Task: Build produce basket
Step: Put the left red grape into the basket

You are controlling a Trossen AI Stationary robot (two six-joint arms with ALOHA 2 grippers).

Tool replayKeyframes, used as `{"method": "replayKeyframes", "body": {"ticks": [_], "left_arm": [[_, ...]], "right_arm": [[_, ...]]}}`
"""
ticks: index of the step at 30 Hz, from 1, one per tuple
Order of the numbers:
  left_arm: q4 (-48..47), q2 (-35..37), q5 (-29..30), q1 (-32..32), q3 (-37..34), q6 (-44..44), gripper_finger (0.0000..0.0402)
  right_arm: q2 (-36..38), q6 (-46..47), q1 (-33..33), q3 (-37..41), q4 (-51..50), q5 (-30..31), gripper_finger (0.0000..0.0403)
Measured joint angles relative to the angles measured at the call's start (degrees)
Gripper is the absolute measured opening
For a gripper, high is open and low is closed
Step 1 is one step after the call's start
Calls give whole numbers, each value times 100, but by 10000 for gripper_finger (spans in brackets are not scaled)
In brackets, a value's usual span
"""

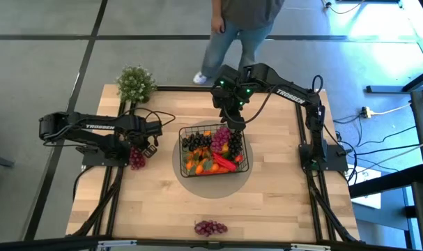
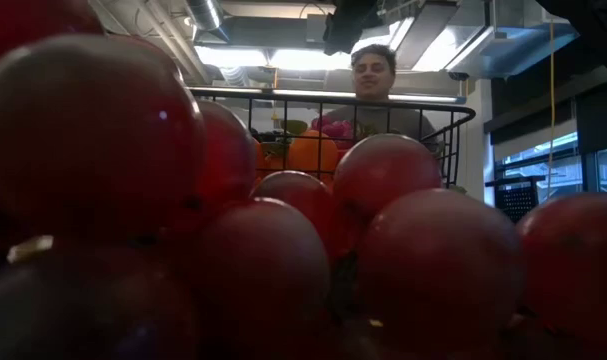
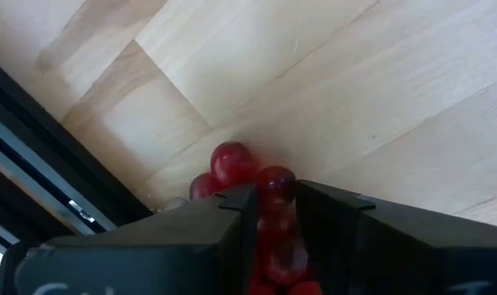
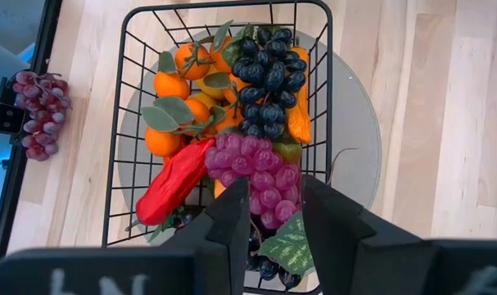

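Note:
The black wire basket (image 1: 244, 162) stands on a grey round mat at the table's middle. It holds produce: oranges (image 4: 168, 86), dark grapes (image 4: 268, 74) and a red pepper (image 4: 176, 182). My right gripper (image 4: 273, 205) hangs over the basket's far side, part open and empty above a pink-purple grape bunch (image 4: 252, 168). At the table's left, my left gripper (image 1: 138, 148) points down, shut on a red grape bunch (image 1: 136, 160) that lies on the wood. A third bunch (image 1: 210, 227) lies at the near edge and fills the low view. My left gripper pinches the red bunch between its two fingers (image 3: 232, 215), coming from above and pointing down. Grapes (image 3: 274, 187) show in the gap and just past the fingertips, and the bunch lies on the table. My right gripper holds nothing between its two fingers, slanting down from the far side. The pink-purple bunch lies below the fingers on the other produce inside the basket.
A leafy potted plant (image 1: 136, 84) stands at the far left corner. A person (image 1: 242, 28) stands beyond the far edge. Bare wood lies to the right of the basket and between it and the near bunch.

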State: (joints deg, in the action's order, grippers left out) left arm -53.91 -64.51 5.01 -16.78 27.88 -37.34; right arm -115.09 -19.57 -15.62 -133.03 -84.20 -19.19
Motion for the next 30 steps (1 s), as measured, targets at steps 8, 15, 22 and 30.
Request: {"method": "replayKeyframes", "body": {"ticks": [8, 15, 22, 30], "left_arm": [[19, 0, -2, 0, 0, -4, 18], [185, 0, -1, 3, -2, -149, 2], [231, -2, 19, 231, 230, -155, 0], [103, -2, 42, 629, 1091, 51, 0]], "right_arm": [[0, -1, 0, 0, -18, 1, 100], [0, -7, 0, 0, -115, 1, 100], [61, -26, -2, 2, -167, -1, 100], [327, -40, -22, 4, -218, -44, 100]]}}
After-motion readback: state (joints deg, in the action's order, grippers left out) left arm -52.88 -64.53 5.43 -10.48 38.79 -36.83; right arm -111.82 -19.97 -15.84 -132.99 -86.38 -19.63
